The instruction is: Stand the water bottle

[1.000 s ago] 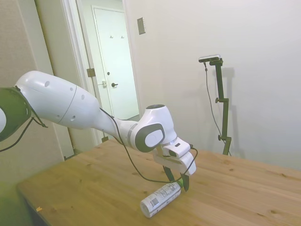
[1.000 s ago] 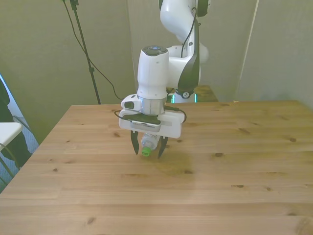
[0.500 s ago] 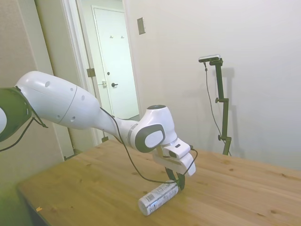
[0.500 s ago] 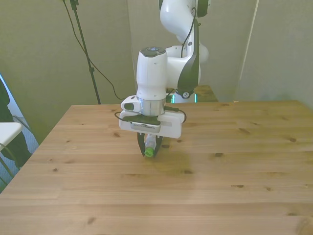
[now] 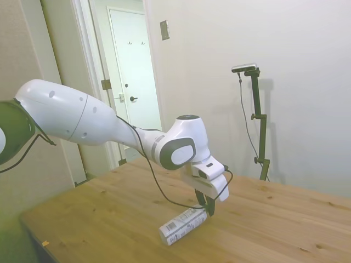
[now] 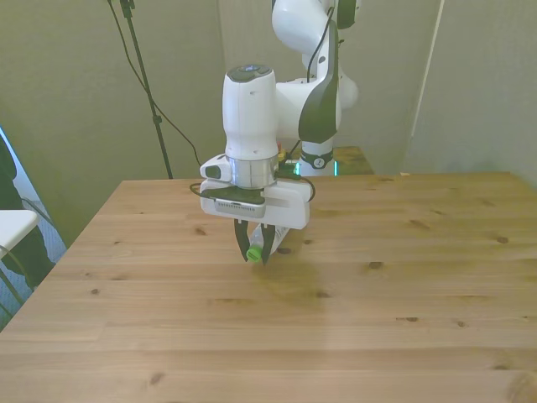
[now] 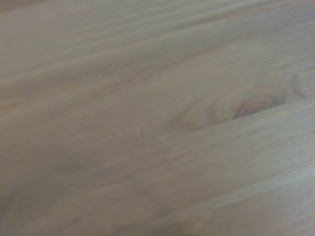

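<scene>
- gripper (image 5: 208,210) closed on the cap end of the water bottle (image 5: 182,226); fingers pinched in tight, only the neck between them
- front view agrees: gripper (image 6: 255,253) has the green cap (image 6: 252,253) showing between the dark fingertips, fingers nearly together
- bottle not upright: it slopes down and away from the hand, cap end high at the fingers, base end low
- side view: base end sits lowest, toward the arm's side of the hand; looks lifted clear or barely touching the table (image 5: 109,219), can't tell which
- white label with dark print wraps the body below the hand, facing the side camera
- in the front view most of the bottle is hidden behind the fingers and the hand's white body; only the cap, a bit of clear neck and part of the body visible
- hand points down at the tabletop (image 6: 377,319), wrist roughly vertical above it
- black cable (image 5: 159,189) loops from the forearm down under the wrist to the hand
- wrist view: blurred wood grain only, one knot (image 7: 248,104) in the plank; no bottle in it
- behind the arm in the side view: white door (image 5: 134,71), shut
</scene>
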### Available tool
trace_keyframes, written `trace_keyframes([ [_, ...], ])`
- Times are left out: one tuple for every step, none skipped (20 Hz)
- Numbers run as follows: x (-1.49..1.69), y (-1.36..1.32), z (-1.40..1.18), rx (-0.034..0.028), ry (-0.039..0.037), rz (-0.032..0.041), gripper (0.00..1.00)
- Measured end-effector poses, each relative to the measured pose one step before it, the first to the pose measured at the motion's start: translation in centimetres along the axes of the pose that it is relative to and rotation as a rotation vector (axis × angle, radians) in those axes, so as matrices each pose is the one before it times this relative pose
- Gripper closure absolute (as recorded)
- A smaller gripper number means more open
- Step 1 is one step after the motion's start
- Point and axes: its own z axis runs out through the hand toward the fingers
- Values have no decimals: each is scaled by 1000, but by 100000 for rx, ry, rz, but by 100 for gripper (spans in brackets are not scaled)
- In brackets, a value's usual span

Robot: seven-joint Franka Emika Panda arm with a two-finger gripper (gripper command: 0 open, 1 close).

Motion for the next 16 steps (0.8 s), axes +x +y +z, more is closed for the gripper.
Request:
trace_keyframes([
  [217,-209,-925,1610,1217,3369,100],
  [175,-216,-1095,2244,1930,3576,100],
  [115,-267,-1200,2441,2666,3570,100],
  [51,-263,-1235,2083,3036,3176,100],
  [-6,-224,-1271,1720,3909,3075,100],
  [-114,-241,-1117,1203,3923,2387,100],
  [-244,-183,-971,922,2985,1410,100],
  [-379,-101,-853,1074,1330,442,100],
  [-811,480,-1490,1549,-406,-358,100],
  [-16,107,113,-324,196,1,100],
  [-13,106,132,-437,959,365,100],
  [2,-25,13,445,1145,830,100],
  [36,-148,-114,1065,1753,1320,100],
  [-64,-266,-201,1318,2179,1871,100],
  [-169,-368,-267,1284,2148,2122,100],
  [-218,-465,-300,1224,2731,2580,100],
])
